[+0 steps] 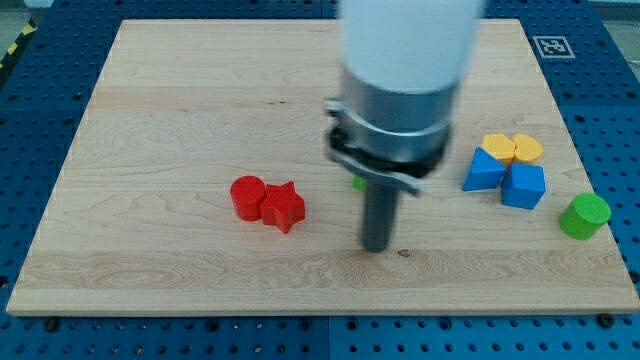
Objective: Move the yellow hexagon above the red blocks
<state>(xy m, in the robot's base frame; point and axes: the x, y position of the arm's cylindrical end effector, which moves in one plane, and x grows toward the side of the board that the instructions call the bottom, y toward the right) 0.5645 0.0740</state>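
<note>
Two yellow blocks sit at the view's right: a yellow hexagon (pixel 528 149) and a second yellow block (pixel 497 146) touching its right side. Two red blocks lie left of centre, touching: a red cylinder (pixel 247 196) and a red star (pixel 283 207). My tip (pixel 377 247) rests on the board right of the red star and well left of the yellow blocks, touching no block.
Two blue blocks (pixel 485 171) (pixel 524 186) sit just below the yellow ones. A green cylinder (pixel 584 216) stands at the far right near the board's edge. A small green block (pixel 357 182) is mostly hidden behind the rod. A fiducial marker (pixel 550 46) is at the top right corner.
</note>
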